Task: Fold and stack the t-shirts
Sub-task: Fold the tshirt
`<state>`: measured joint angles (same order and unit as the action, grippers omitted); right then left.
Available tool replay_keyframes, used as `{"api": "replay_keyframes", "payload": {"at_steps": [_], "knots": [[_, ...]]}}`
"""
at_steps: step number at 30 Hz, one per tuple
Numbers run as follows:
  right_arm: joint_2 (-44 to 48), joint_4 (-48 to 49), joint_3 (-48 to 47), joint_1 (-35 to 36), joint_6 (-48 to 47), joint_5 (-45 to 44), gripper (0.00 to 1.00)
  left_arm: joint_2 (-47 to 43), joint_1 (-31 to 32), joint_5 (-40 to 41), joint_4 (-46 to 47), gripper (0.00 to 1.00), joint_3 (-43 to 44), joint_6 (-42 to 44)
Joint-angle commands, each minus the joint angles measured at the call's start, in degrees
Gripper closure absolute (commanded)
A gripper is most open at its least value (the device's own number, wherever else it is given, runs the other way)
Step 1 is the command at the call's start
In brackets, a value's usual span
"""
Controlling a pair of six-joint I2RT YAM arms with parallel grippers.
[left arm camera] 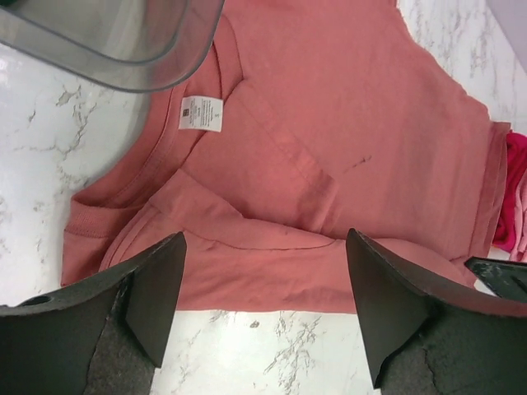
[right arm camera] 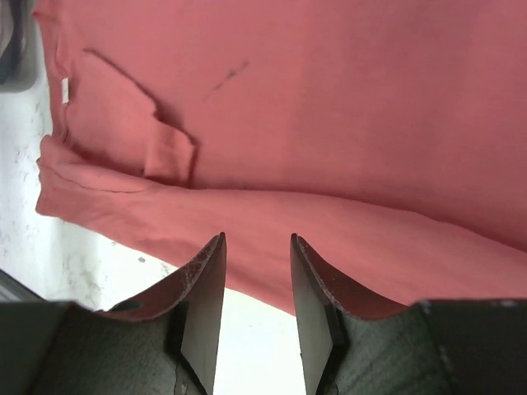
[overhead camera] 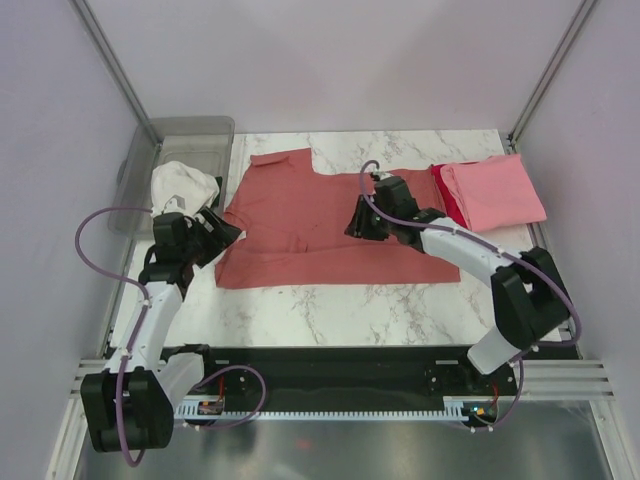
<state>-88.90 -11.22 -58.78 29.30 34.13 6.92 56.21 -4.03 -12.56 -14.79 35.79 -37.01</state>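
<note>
The dusty salmon-red t-shirt (overhead camera: 300, 215) lies partly folded on the marble table, with one sleeve turned in. It fills the left wrist view (left arm camera: 346, 140), collar label showing, and the right wrist view (right arm camera: 329, 107). The light pink t-shirt (overhead camera: 495, 190) lies folded at the right on the bright red t-shirt (overhead camera: 447, 195), whose edge shows in the left wrist view (left arm camera: 515, 197). My left gripper (overhead camera: 222, 232) (left arm camera: 265, 288) is wide open and empty over the shirt's left edge. My right gripper (overhead camera: 358, 222) (right arm camera: 255, 271) is open a little and empty above the shirt's middle.
A clear plastic bin (overhead camera: 185, 140) stands at the back left, its rim in the left wrist view (left arm camera: 123, 49). A white cloth (overhead camera: 183, 185) lies at its front. Bare marble (overhead camera: 330, 300) lies in front of the shirt. Metal frame posts stand at the back corners.
</note>
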Motion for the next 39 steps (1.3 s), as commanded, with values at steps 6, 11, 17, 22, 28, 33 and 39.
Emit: {"api": "replay_keyframes", "payload": {"at_steps": [6,11,17,22,28,33,39], "knots": [[-13.38,2.17,-14.24,9.36,5.77,-4.63,0.52,1.45,0.16,0.43,11.35,0.17,-2.74,1.24],[-21.11,1.91,-19.78,12.79,9.90,-6.56,0.50,4.69,0.16,0.78,13.73,0.17,-2.39,1.33],[-30.26,1.38,-27.52,15.17,13.59,-9.46,0.50,11.47,0.25,0.43,16.80,0.21,-1.51,1.94],[-33.70,0.24,-31.56,16.40,15.35,-13.76,0.51,13.31,0.34,0.52,17.77,0.24,-0.99,2.74],[-37.04,0.15,-33.59,16.84,16.41,-15.71,0.57,13.93,0.43,0.87,17.86,0.26,-0.72,3.35],[-37.57,0.24,-34.29,17.19,16.14,-16.93,0.86,13.41,0.34,1.04,17.95,0.27,-0.99,3.70],[-34.59,0.59,-34.12,17.46,13.60,-19.92,1.00,13.84,0.43,0.96,17.95,0.30,-0.46,4.32]]}}
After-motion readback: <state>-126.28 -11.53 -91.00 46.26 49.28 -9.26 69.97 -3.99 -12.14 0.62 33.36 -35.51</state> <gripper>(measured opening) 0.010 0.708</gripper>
